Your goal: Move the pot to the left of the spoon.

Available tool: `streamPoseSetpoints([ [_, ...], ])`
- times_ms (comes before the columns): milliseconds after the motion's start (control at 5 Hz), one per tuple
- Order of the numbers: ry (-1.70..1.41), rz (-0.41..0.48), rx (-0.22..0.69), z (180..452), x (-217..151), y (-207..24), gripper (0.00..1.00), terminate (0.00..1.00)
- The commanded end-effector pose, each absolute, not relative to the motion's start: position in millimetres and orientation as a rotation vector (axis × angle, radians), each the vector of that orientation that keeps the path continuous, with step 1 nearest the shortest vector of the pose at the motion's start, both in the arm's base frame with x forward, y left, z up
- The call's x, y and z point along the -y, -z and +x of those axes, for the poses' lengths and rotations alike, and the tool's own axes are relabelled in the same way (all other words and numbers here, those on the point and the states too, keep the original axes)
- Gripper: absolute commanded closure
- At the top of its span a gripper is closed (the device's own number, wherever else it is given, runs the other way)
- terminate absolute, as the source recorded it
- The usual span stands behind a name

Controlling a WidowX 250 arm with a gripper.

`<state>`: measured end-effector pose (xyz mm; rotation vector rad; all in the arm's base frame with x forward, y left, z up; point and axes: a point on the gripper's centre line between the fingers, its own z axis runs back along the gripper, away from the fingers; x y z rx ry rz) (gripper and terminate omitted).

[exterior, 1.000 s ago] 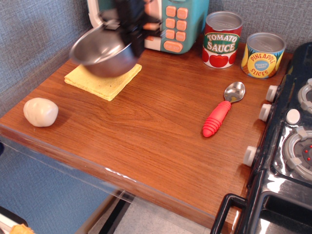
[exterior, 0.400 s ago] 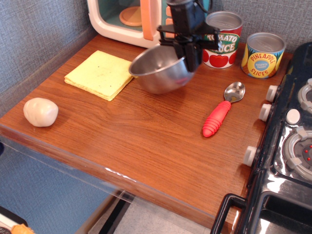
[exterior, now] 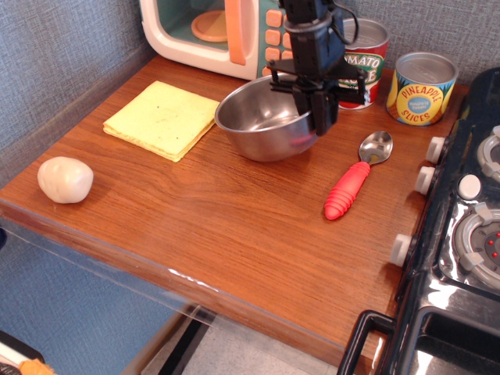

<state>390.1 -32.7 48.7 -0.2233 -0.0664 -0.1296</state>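
The pot (exterior: 262, 121) is a shiny steel bowl, now low over or on the wooden counter, just left of the spoon. The spoon (exterior: 355, 176) lies with its silver bowl toward the back and its ribbed red handle toward the front. My black gripper (exterior: 319, 109) comes down from above and is shut on the pot's right rim, one finger inside and one outside. I cannot tell whether the pot's base touches the counter.
A yellow cloth (exterior: 162, 117) lies at the left, a white lump (exterior: 65, 179) near the front left corner. A toy microwave (exterior: 226, 31) stands at the back. A tomato sauce can (exterior: 366, 58) and a pineapple can (exterior: 422, 87) stand behind the spoon. A toy stove (exterior: 469, 226) borders the right.
My gripper carried the pot from above the yellow cloth rightward and down, to just left of the spoon. The spoon and cans have not moved.
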Motion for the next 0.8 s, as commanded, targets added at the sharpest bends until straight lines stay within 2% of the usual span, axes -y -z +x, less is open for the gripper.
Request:
streamPoseSetpoints([
  [0,0.133,-0.253,0.052,383.3,38.5,-49.4,0.00,0.00],
  [200,0.104,-0.308,0.059,379.6,43.7,-63.9,0.00,0.00],
  [400,0.111,-0.317,0.129,368.3,43.0,-105.1,0.00,0.00],
  [600,0.104,-0.277,0.188,353.3,32.9,-140.4,0.00,0.00],
])
